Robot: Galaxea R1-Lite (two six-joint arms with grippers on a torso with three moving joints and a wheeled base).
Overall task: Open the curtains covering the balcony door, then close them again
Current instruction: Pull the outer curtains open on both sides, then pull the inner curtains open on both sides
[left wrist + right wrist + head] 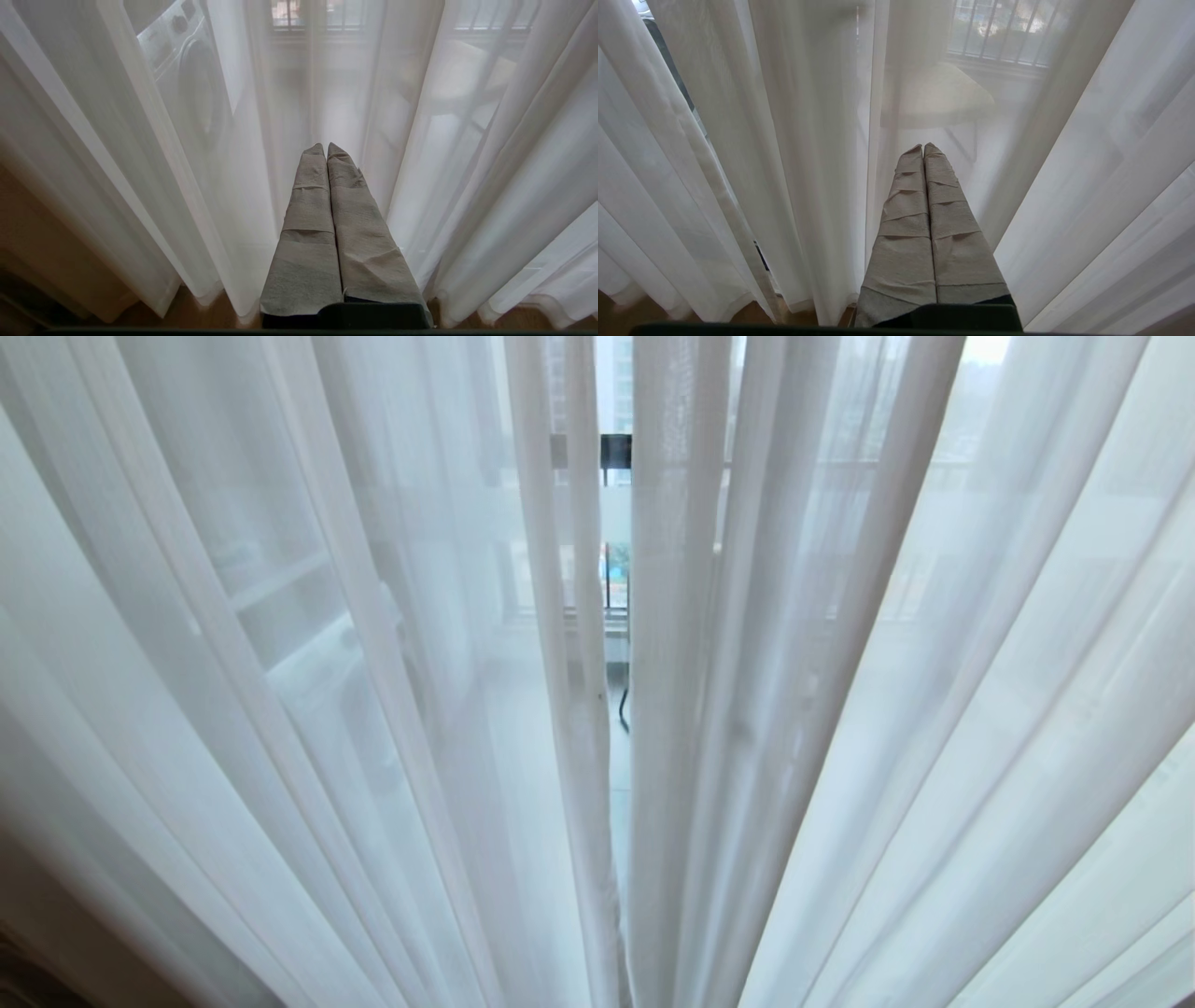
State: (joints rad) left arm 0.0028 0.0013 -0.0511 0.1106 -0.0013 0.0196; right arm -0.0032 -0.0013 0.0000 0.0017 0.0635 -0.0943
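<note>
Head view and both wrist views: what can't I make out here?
- Balcony door: head view, only a sliver shows through the gap in the sheer curtains; handle not visible.
- Both arms: outside the head view.
- Washing machine: left wrist view, veiled by sheers.
- Table: right wrist view, blurred behind sheers.
- Thick drapes: not identifiable in any view.

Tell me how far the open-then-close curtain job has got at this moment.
Done: nothing that shows; the white sheer curtains hang drawn across the glass, with only a narrow slit between the two panels. In hand: nothing; the left gripper and right gripper both point at the fabric, fingers shut and empty. Left: whether this is before opening or after closing cannot be told from here.
</note>
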